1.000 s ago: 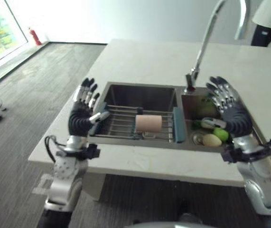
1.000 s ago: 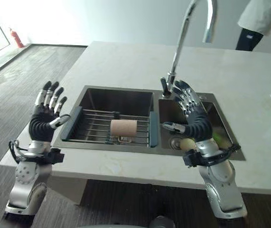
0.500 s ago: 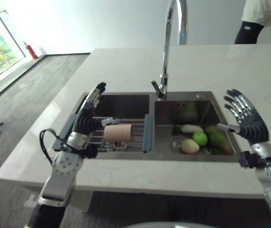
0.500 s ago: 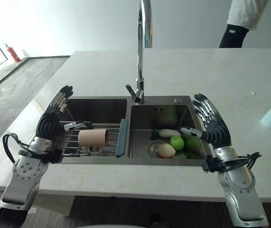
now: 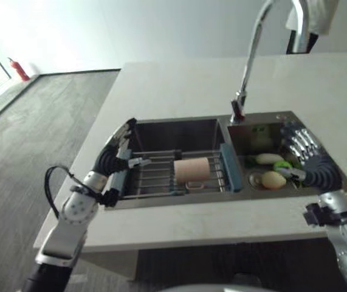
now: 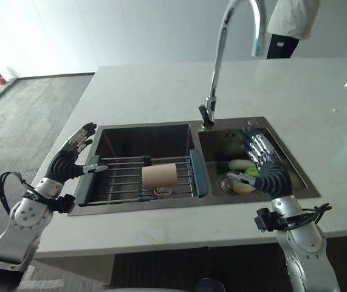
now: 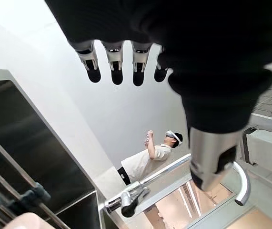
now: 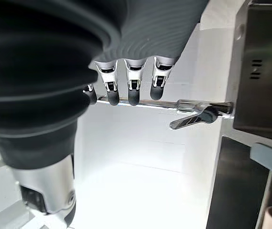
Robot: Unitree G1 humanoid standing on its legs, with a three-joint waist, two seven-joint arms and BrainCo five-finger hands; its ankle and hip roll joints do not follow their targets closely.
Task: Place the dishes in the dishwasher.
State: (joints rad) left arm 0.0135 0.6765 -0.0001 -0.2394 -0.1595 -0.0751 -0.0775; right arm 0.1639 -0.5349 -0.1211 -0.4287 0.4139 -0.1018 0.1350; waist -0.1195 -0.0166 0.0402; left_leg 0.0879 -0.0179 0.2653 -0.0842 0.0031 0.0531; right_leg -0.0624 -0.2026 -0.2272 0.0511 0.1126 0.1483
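Observation:
A pale pink cup [image 6: 159, 175] lies on its side on a wire rack [image 6: 119, 180] set across the left basin of a steel sink [image 6: 144, 131]. My left hand [image 6: 67, 163] is open, fingers straight, over the sink's left rim beside the rack's blue end, a short way left of the cup. My right hand [image 6: 269, 172] is open above the right basin, its fingers spread over the vegetables. The left wrist view shows that hand's straight fingers [image 7: 115, 67] holding nothing. In the right wrist view, the straight fingers [image 8: 132, 85] are also empty.
The right basin holds a white vegetable [image 5: 269, 159], a green one [image 5: 282, 165] and a yellowish one [image 5: 273, 179]. A tall curved faucet [image 6: 219, 55] rises behind the sink. A person [image 6: 287, 21] stands at the counter's far side. Pale countertop [image 6: 161, 85] surrounds the sink.
The camera has shifted. My right hand has come in from the sink's right edge to above the right basin. The left hand stays by the rack's left end.

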